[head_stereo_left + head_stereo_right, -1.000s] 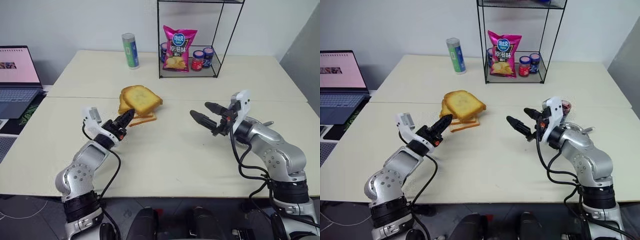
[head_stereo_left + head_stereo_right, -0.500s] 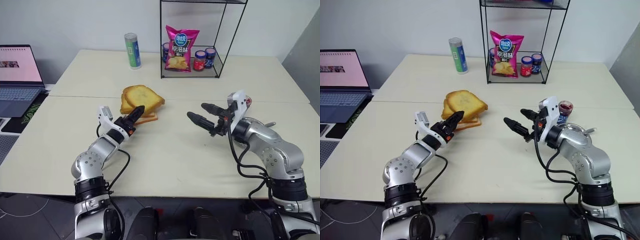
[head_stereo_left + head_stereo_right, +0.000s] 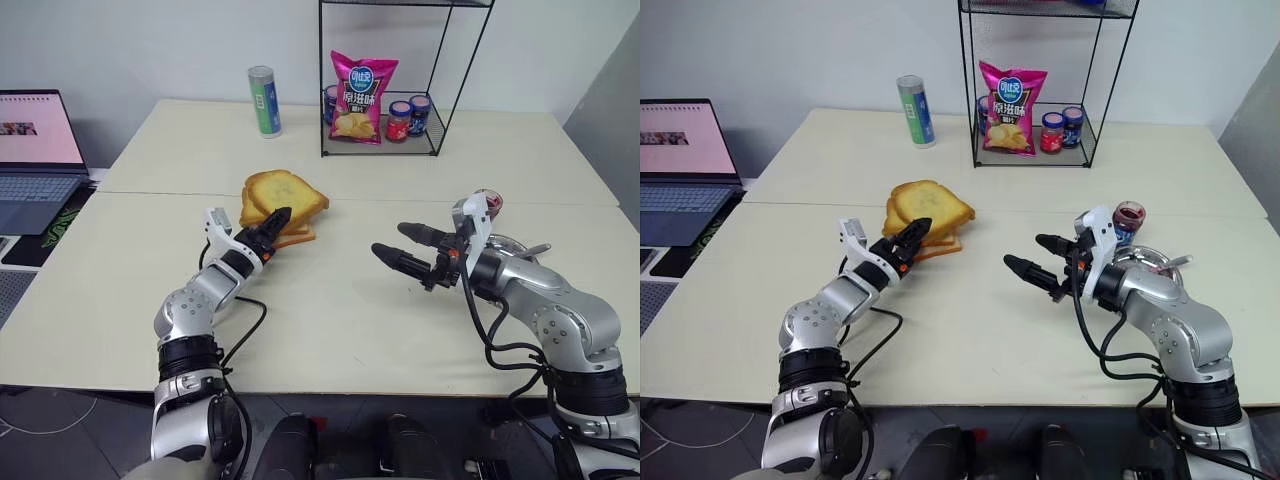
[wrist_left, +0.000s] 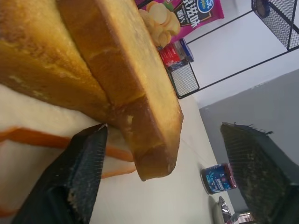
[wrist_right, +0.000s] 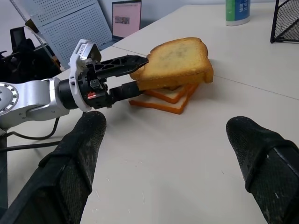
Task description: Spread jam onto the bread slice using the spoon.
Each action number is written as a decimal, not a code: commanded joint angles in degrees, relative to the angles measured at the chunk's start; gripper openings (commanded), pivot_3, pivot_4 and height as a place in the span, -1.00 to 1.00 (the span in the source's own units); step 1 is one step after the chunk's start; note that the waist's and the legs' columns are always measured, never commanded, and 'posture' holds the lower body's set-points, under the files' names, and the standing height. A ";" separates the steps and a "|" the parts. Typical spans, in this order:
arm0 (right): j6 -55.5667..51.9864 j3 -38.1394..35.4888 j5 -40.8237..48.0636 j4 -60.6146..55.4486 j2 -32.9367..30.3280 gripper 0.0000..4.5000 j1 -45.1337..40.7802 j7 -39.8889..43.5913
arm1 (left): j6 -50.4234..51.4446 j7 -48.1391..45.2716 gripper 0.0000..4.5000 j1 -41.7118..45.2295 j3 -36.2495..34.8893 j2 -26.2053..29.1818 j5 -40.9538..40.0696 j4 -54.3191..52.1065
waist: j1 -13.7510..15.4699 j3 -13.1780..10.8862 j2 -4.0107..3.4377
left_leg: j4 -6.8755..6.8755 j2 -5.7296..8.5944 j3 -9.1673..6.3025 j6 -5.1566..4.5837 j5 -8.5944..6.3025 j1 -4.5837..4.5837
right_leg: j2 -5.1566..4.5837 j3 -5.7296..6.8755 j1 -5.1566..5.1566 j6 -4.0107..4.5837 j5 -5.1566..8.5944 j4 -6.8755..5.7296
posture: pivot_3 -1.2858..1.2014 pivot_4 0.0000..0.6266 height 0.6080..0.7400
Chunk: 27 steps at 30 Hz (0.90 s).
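The bench (image 3: pixel 330 300) is pale and mostly bare in front, with wide free room between the two arms and toward its near edge. A seam runs across it just behind the stack of toast. At the far edge stand a green can (image 3: pixel 264 100) and a black wire rack (image 3: pixel 400 80) holding a pink chip bag (image 3: pixel 358 97) and small jars (image 3: pixel 408 118). A laptop (image 3: pixel 35 150) sits off the bench's left side.

The bread slice (image 3: pixel 288 194) lies on top of a pile of toast (image 3: pixel 285 235), tilted, its corner overhanging. The left gripper (image 3: pixel 272 226) reaches in at the pile's near edge, its fingers (image 4: pixel 81 172) parted, one above and one below the top slice's crust in the right wrist view; I cannot tell whether they press on it.

The right gripper (image 3: pixel 405 248) hovers over bare bench, well apart from the bread, its fingers (image 5: pixel 77 158) spread wide and holding nothing. Behind it sit a round steel dish (image 3: pixel 1150 260) and an open jar of red jam (image 3: pixel 1129 217) near the bench's right edge.
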<state>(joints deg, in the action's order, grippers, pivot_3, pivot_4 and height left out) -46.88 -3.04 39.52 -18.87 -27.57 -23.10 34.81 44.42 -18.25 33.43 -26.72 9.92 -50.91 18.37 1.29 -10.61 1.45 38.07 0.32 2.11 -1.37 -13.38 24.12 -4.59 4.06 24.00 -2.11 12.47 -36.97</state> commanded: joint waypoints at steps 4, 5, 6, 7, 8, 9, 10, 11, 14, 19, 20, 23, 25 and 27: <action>0.53 -0.39 0.34 -1.69 0.18 1.00 -0.92 -0.17 | -0.15 -1.33 0.04 1.27 0.99 0.38 -0.14 -1.46 | 0.00 0.00 0.00 | 0.00 0.00 0.00 0.00 0.00 0.01 | 0.00 0.00 0.00 0.00 0.00 0.01 | 0.03 -0.52 1.00; 0.71 -0.35 0.17 -1.55 0.30 1.00 -1.08 -0.27 | -0.25 -1.44 -0.06 1.32 1.17 0.34 0.03 -1.32 | 0.00 0.00 0.00 | 0.00 0.00 0.00 0.00 0.00 0.01 | 0.00 0.00 0.00 0.00 0.00 0.01 | 0.03 -0.52 1.00; 0.87 -0.35 0.04 -1.45 0.39 1.00 -1.18 -0.37 | -0.30 -1.49 -0.15 1.38 1.28 0.33 0.08 -1.21 | 0.00 0.00 0.00 | 0.00 0.00 0.00 0.00 0.00 0.01 | 0.00 0.00 0.00 0.00 0.00 0.00 | 0.03 -0.52 1.00; 0.96 -0.37 -0.05 -1.39 0.45 1.00 -1.23 -0.44 | -0.35 -1.51 -0.22 1.42 1.33 0.34 0.10 -1.14 | 0.00 0.00 0.00 | 0.00 0.00 0.00 0.00 0.00 0.00 | 0.00 0.00 0.00 0.00 0.00 0.00 | 0.03 -0.52 1.00; 0.99 -0.45 -0.04 -1.37 0.47 1.00 -1.24 -0.44 | -0.34 -1.50 -0.31 1.45 1.38 0.36 0.11 -1.20 | 0.00 0.00 0.00 | 0.00 0.00 0.00 0.00 0.00 0.00 | 0.00 0.00 0.00 0.00 0.00 -0.01 | 0.03 -0.52 1.00; 0.98 -0.49 -0.04 -1.30 0.55 1.00 -1.32 -0.48 | -0.29 -1.50 -0.40 1.55 1.38 0.48 0.10 -1.21 | 0.00 0.00 0.00 | 0.00 0.00 0.00 0.00 0.00 0.00 | 0.00 0.00 0.00 0.00 0.00 -0.01 | 0.03 -0.52 1.00; 0.98 -0.60 -0.04 -1.25 0.57 1.00 -1.31 -0.49 | -0.27 -1.51 -0.49 1.65 1.49 0.65 0.19 -1.40 | 0.00 0.00 0.00 | 0.00 0.00 0.00 0.00 0.00 0.01 | 0.00 0.00 0.00 0.00 0.00 -0.01 | 0.03 -0.52 1.00; 1.00 -0.71 -0.04 -1.23 0.53 1.00 -1.24 -0.45 | -0.28 -1.45 -0.58 1.74 1.66 0.82 0.35 -1.67 | 0.00 0.00 0.00 | 0.00 0.00 0.00 0.00 0.00 0.01 | 0.00 0.00 0.00 0.00 0.00 0.00 | 0.03 -0.52 1.00; 1.14 -0.84 -0.20 -1.23 0.37 1.00 -0.99 -0.42 | 0.30 -0.86 -0.86 2.39 1.99 1.16 0.25 -2.61 | 0.00 0.00 0.00 | 0.00 0.00 0.00 0.00 0.00 0.01 | 0.00 0.01 0.00 0.00 0.00 0.01 | 0.03 -0.52 1.00; 1.02 -1.47 0.03 -1.77 -0.26 1.00 -0.41 -0.29 | 2.32 0.15 -0.98 4.15 2.71 0.81 -1.01 -5.52 | 0.01 0.00 0.01 | 0.00 0.00 0.00 0.00 0.00 0.03 | 0.00 0.01 0.00 0.00 0.00 0.00 | 0.03 -0.52 1.00; 0.93 -1.64 0.18 -1.94 -0.49 1.00 -0.30 -0.18 | 3.20 -0.08 -0.98 4.37 3.18 0.77 -1.38 -6.52 | 0.01 -0.01 0.01 | 0.00 0.00 0.00 0.00 0.00 0.03 | 0.00 0.01 0.00 0.00 0.00 0.01 | 0.03 -0.52 1.00; 0.09 -3.12 1.38 -2.69 -1.55 1.00 -0.37 -0.12 | 9.42 -3.39 -0.98 4.29 6.63 1.51 -4.76 -12.70 | 0.00 -0.01 0.01 | 0.00 0.00 0.00 0.00 0.00 0.05 | -0.01 0.00 0.02 0.00 0.00 0.03 | 0.03 -0.52 1.00; -0.46 -4.39 2.18 -3.01 -2.15 1.00 -0.95 -0.64 | 14.08 -5.07 -0.98 3.27 9.22 2.27 -7.27 -17.02 | 0.00 -0.01 0.01 | 0.00 0.01 -0.01 0.00 0.00 0.08 | -0.01 0.01 0.02 0.00 0.00 0.04 | 0.03 -0.52 1.00; -1.69 -6.33 3.84 -3.75 -2.63 1.00 -1.52 -1.43 | 18.38 -6.83 -0.98 0.78 13.26 3.87 -7.95 -21.24 | -0.04 -0.01 0.01 | 0.00 0.01 0.00 0.00 0.00 0.12 | -0.01 0.00 0.05 0.00 0.00 0.04 | 0.03 -0.52 1.00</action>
<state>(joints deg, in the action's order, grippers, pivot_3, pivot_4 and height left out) -47.78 -5.98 40.67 -19.56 -29.21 -23.33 34.08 58.17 -22.32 35.68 -17.16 12.72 -56.22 3.12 1.25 -10.62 1.47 38.06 0.33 2.12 -1.37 -13.38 24.24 -4.60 4.05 24.05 -2.10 12.47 -36.92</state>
